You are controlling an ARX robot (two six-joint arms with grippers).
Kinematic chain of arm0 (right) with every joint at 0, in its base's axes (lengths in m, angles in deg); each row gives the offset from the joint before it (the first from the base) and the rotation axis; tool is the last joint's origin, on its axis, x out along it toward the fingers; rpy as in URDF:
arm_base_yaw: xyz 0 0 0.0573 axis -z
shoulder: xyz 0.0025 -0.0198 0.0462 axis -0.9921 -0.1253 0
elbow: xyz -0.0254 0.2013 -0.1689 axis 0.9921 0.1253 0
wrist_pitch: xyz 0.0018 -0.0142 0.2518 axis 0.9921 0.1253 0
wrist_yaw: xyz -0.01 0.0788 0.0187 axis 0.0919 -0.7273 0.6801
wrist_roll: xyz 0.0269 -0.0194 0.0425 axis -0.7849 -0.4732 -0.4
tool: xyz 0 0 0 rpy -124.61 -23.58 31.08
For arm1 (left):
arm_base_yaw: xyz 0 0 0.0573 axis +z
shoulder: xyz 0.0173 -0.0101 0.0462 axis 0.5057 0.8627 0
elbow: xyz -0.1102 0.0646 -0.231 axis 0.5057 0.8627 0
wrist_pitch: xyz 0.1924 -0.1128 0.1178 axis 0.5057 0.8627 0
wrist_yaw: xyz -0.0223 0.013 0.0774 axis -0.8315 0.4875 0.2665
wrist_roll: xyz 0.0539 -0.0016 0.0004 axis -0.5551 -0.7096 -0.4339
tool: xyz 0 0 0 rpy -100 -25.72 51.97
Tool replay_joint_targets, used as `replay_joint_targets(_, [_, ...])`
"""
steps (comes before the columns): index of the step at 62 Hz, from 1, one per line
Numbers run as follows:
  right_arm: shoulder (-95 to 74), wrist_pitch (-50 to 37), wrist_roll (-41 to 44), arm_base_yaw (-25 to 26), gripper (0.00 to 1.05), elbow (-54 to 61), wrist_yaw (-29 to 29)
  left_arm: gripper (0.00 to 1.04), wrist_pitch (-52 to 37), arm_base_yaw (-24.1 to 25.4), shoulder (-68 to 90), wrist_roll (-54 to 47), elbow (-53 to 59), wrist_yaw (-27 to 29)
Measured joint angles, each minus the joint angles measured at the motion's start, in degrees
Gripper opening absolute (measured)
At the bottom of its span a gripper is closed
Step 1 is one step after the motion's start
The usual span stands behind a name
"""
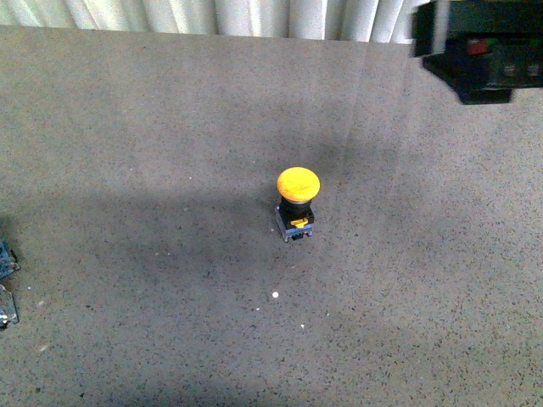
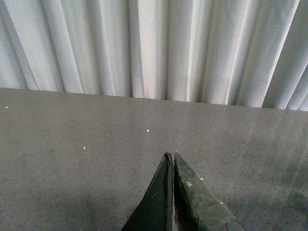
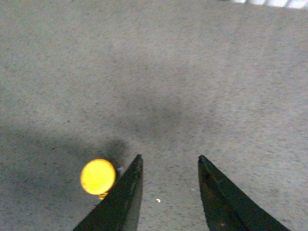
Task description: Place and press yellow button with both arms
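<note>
The yellow button (image 1: pixel 298 203) stands upright in the middle of the grey speckled table, its round yellow cap on a black collar and a grey base with blue and yellow marks. In the right wrist view the yellow button's cap (image 3: pixel 98 176) lies just outside one finger of my right gripper (image 3: pixel 169 158), which is open with bare table between its fingers. My left gripper (image 2: pixel 171 155) is shut with nothing in it, pointing across the table toward the curtain; the button is out of that view. A black part of the right arm (image 1: pixel 479 47) shows at the front view's top right.
A white pleated curtain (image 1: pixel 221 15) hangs behind the table's far edge. Small blue and metal parts (image 1: pixel 7 284) lie at the left edge of the front view. Tiny white specks (image 1: pixel 275 294) dot the table in front of the button.
</note>
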State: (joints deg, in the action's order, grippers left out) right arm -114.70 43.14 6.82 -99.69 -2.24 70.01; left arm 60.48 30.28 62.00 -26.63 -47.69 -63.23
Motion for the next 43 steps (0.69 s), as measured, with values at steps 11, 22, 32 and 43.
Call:
replay_joint_targets(11, [4.0, -31.5, 4.9, 3.2, 0.10, 14.5, 0.3, 0.01, 0.0, 0.0, 0.0, 0.0, 0.0, 0.0])
replay_joint_targets(22, [11.2, -32.4, 5.9, 6.5, 0.01, 21.1, -3.2, 0.01, 0.0, 0.0, 0.0, -0.1, 0.0, 0.0])
replay_joint_targets(32, [19.2, -29.8, 6.1, 9.7, 0.01, 26.8, -6.3, 0.01, 0.0, 0.0, 0.0, -0.1, 0.0, 0.0])
replay_joint_targets(43, [27.4, -25.1, 6.1, 12.8, 0.01, 30.5, -9.7, 0.01, 0.0, 0.0, 0.0, -0.1, 0.0, 0.0])
